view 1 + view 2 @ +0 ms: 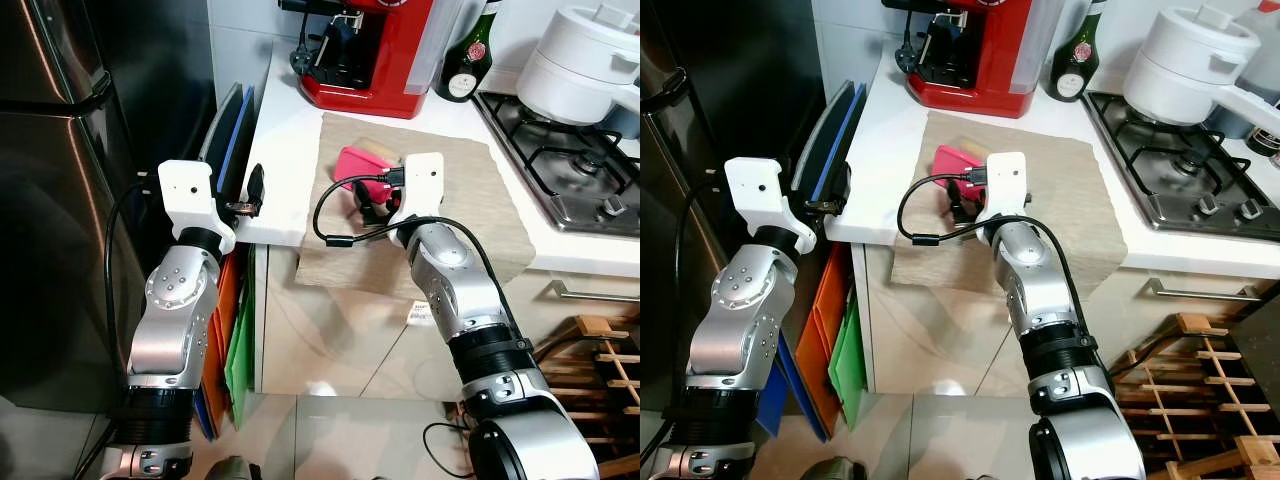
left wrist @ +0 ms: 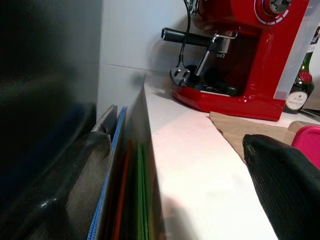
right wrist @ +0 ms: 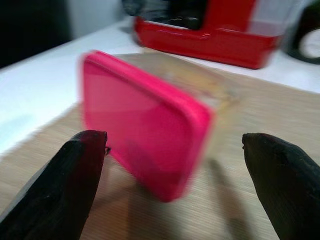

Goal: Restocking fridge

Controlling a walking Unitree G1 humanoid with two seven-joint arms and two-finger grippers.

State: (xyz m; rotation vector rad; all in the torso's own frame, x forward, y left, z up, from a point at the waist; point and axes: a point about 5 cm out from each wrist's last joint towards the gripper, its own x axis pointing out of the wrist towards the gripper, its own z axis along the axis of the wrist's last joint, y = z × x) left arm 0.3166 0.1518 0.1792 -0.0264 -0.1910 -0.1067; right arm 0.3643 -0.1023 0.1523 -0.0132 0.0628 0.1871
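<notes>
Right wrist view shows the right gripper (image 3: 170,175) spread wide before a pink-lidded container (image 3: 145,120) (blurred, contents unclear) tilted on a tan mat (image 1: 450,190). The left gripper (image 1: 255,190) hangs parted at the white counter (image 1: 285,150) edge — beyond, a red coffee machine (image 1: 375,50).

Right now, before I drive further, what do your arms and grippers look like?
Both arms are silver metal with black ring joints. Each wrist carries a white block housing with a black cable looping off it. The left gripper and the right gripper each have two long black fingers with a dull, rubbery-looking surface. I see no markings beyond small screw holes on the silver casings.
</notes>
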